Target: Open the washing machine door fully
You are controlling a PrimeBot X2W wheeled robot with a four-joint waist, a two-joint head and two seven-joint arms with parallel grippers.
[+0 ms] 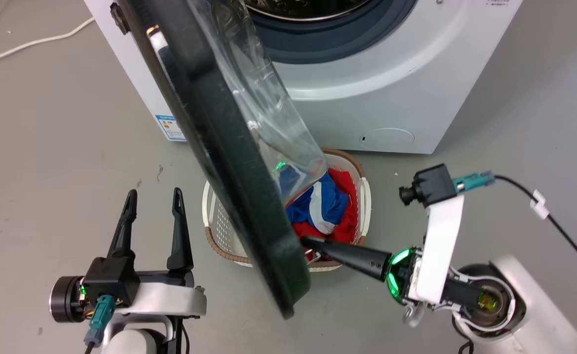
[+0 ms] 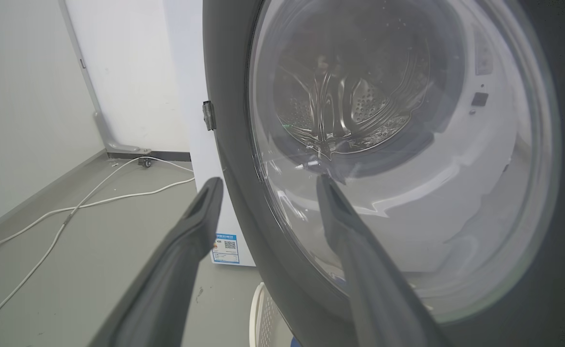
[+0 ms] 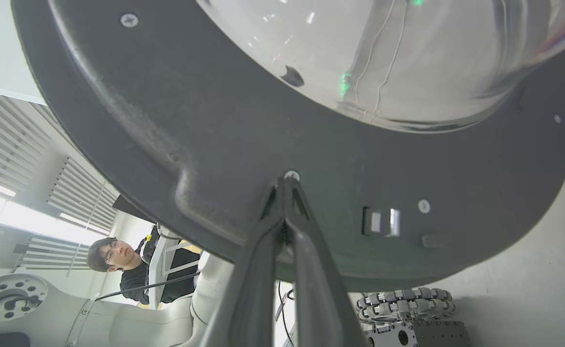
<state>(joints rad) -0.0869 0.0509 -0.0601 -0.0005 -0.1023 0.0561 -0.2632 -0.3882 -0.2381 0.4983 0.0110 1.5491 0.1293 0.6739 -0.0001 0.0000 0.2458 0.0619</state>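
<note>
1. Head view: finds the washing machine door (image 1: 229, 162) roughly half-open, edge-on, with the right gripper (image 1: 305, 242) pinched together against its inner face near the free edge, and the left gripper (image 1: 153, 196) spread apart off its outer face.
2. Left wrist view: faces the door's glass between parted fingers (image 2: 181, 250), no contact.
3. Right wrist view: puts closed fingertips (image 3: 282, 193) on the door's inner rim; probably calls for pushing outward from there.

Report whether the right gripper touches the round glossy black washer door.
Touching: right wrist view shows the right gripper tips pressed on the door rim.
</note>
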